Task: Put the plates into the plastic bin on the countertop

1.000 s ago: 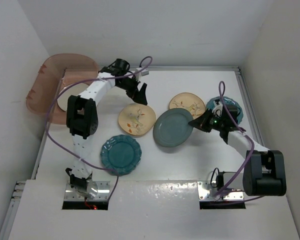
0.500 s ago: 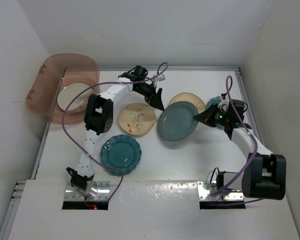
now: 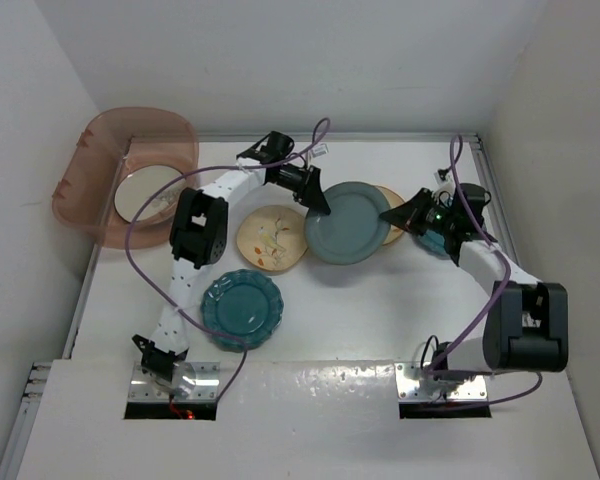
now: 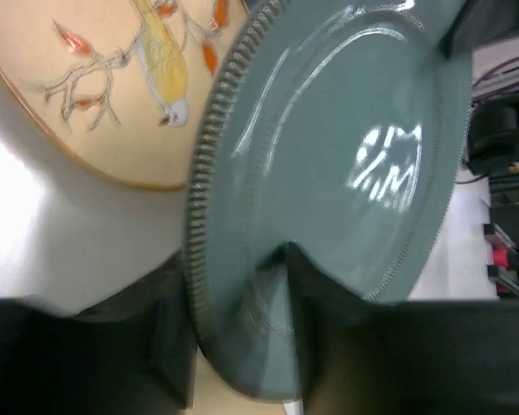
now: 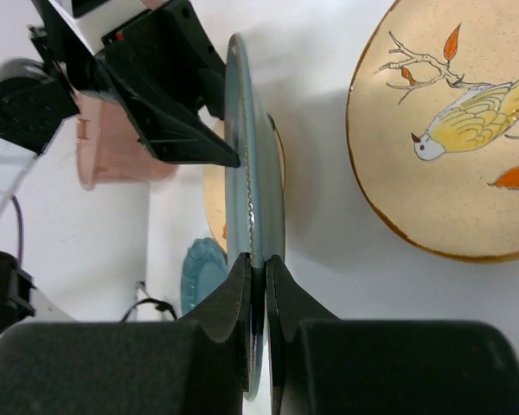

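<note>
A grey-green plate (image 3: 348, 222) hangs tilted above the countertop (image 3: 380, 320) between both arms. My right gripper (image 3: 392, 218) is shut on its right rim; in the right wrist view the fingertips (image 5: 258, 264) pinch the edge of this plate (image 5: 255, 173). My left gripper (image 3: 320, 205) is at the opposite rim, one finger (image 4: 156, 346) on each side of the plate (image 4: 346, 156). Whether they press on it is unclear. The pink plastic bin (image 3: 90, 170) at the far left holds a white plate (image 3: 145, 195).
A cream bird plate (image 3: 270, 238) lies left of the held plate. A second cream bird plate (image 5: 450, 130) lies beneath its right side. A teal scalloped plate (image 3: 242, 310) sits near the left arm's base, and another teal plate (image 3: 435, 243) shows under the right arm. White walls enclose the counter.
The right gripper carried the grey-green plate up and toward the far wall. The left arm swung right from near the bin to the plate's left rim, and its jaws have narrowed around it.
</note>
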Controlling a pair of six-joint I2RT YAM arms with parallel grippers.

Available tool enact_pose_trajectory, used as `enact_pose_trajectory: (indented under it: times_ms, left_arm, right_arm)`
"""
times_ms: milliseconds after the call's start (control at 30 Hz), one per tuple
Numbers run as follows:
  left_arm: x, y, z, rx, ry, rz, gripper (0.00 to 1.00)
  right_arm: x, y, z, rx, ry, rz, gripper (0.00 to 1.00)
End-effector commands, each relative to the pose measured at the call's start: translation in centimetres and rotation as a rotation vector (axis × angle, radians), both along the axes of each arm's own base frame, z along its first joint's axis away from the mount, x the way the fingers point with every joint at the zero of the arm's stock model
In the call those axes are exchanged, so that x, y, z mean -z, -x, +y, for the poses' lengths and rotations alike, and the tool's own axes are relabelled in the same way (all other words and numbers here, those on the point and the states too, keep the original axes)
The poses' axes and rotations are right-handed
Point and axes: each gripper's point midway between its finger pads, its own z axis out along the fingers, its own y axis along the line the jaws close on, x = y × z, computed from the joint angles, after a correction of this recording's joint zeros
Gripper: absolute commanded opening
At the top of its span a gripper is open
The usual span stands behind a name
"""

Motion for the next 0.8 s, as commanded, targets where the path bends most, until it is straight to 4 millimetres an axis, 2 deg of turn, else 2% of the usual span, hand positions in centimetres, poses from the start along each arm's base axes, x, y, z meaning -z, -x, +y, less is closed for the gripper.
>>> enact_pose_trajectory:
  times_ms: [0,67,133,167,200,267,300,333,367,400,433,467,500,567,633,700,733,767]
  left_arm:
    - [-3.3,1.8,-0.8,0.072,0.106,0.017,0.36]
    - [-4.6,1.8,-0.8,0.071,0.116,-0.002,0.22]
    - [-5.7,1.6,-0.3,0.06,0.124,-0.016,0.14]
    - [-5.7,1.6,-0.3,0.06,0.124,-0.017,0.03]
    - [-6.3,1.5,-0.3,0.045,0.12,-0.009,0.0]
    - [-7.2,0.7,0.1,0.0,0.103,-0.03,0.0]
    - [-7.6,0.4,0.1,-0.015,0.099,-0.045,0.0]
    - [-8.4,-0.7,0.5,-0.074,0.08,-0.068,0.0]
    - [-9.3,-1.7,1.1,-0.112,0.076,-0.099,0.0]
    - [-10.1,-2.2,1.2,-0.136,0.069,-0.13,0.0]
    - [-11.3,-3.8,1.9,-0.207,0.044,-0.192,0.0]
    - [-13.1,-4.7,2.8,-0.252,0.041,-0.242,0.0]
    - [-14.3,-5.3,3.0,-0.273,0.038,-0.307,0.0]
    - [-15.9,-6.9,4.7,-0.348,0.017,-0.38,0.0]
    - [-17.0,-7.3,5.3,-0.367,0.021,-0.406,0.0]
    - [-17.0,-8.2,6.6,-0.401,0.011,-0.409,0.0]
    - [-17.0,-8.1,6.6,-0.405,0.012,-0.397,0.0]
    - [-17.7,-8.6,7.2,-0.428,0.016,-0.407,0.0]
  right_arm:
    - [-6.3,-2.4,1.4,-0.075,-0.079,-0.224,0.0]
    - [-6.0,-3.3,1.4,-0.076,-0.083,-0.237,0.0]
    - [-6.3,-3.8,1.5,-0.085,-0.085,-0.255,0.0]
    - [-5.1,-4.2,1.8,-0.097,-0.095,-0.22,0.0]
    - [-4.9,-4.4,2.0,-0.103,-0.095,-0.216,0.0]
    - [-4.4,-5.3,2.2,-0.106,-0.1,-0.199,0.0]
    - [-3.2,-6.2,2.0,-0.092,-0.098,-0.167,0.01]
    - [-2.3,-6.2,1.9,-0.082,-0.103,-0.111,0.09]
    - [-2.9,-7.5,1.5,-0.064,-0.082,-0.129,0.28]
    - [-1.3,-8.1,1.3,-0.053,-0.08,-0.073,0.36]
    - [0.7,-7.6,1.3,-0.043,-0.079,0.054,0.43]
    - [0.7,-9.5,0.9,-0.037,-0.036,0.036,0.55]
    - [1.8,-9.2,0.8,-0.035,-0.029,0.106,0.6]
    - [2.2,-10.2,0.5,-0.023,-0.011,0.134,0.66]
    - [2.6,-10.8,0.1,0.004,-0.002,0.152,0.7]
    - [2.9,-11.2,-0.3,0.03,0.007,0.157,0.71]
    - [3.0,-11.2,-0.4,0.038,0.006,0.165,0.71]
    - [3.1,-11.2,-0.6,0.046,0.007,0.17,0.71]
